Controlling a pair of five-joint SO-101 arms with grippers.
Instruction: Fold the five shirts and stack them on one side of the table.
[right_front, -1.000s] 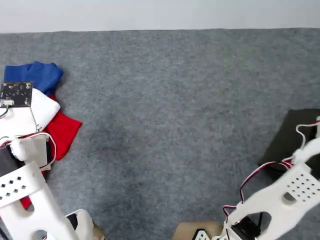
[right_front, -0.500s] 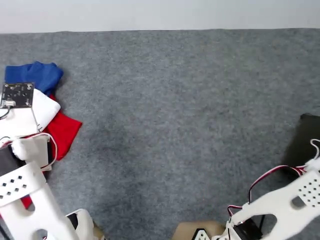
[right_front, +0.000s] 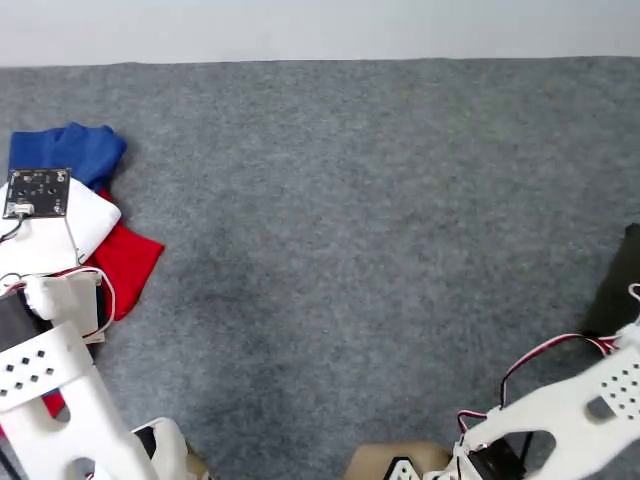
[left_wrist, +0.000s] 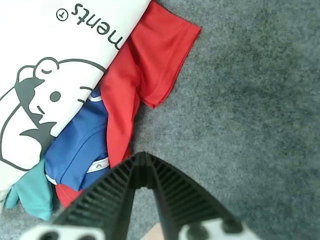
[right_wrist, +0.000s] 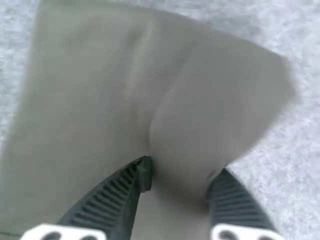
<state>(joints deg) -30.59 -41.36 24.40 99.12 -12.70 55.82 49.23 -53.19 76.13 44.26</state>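
Observation:
A pile of shirts lies at the table's left edge: a blue shirt (right_front: 70, 150), a white shirt (right_front: 70, 225) and a red shirt (right_front: 125, 265). The left wrist view shows the white shirt (left_wrist: 60, 65) with its panda print on top of the red shirt (left_wrist: 150, 60), the blue shirt (left_wrist: 75, 155) and a teal shirt (left_wrist: 32, 192). My left gripper (left_wrist: 145, 156) hangs shut and empty just above the pile's edge. My right gripper (right_wrist: 180, 175) is opening around a fold of the dark olive shirt (right_wrist: 125, 90). That olive shirt (right_front: 618, 285) lies at the table's right edge.
Grey carpet-like cloth (right_front: 360, 230) covers the table, with broad free room across its middle and back. The left arm (right_front: 50, 380) and the right arm (right_front: 580, 400) stand at the near edge. A brown base (right_front: 400, 460) sits between them.
The right arm has pulled to the right and dragged the dark olive shirt with it to the table's right edge. The left arm and the pile have stayed put.

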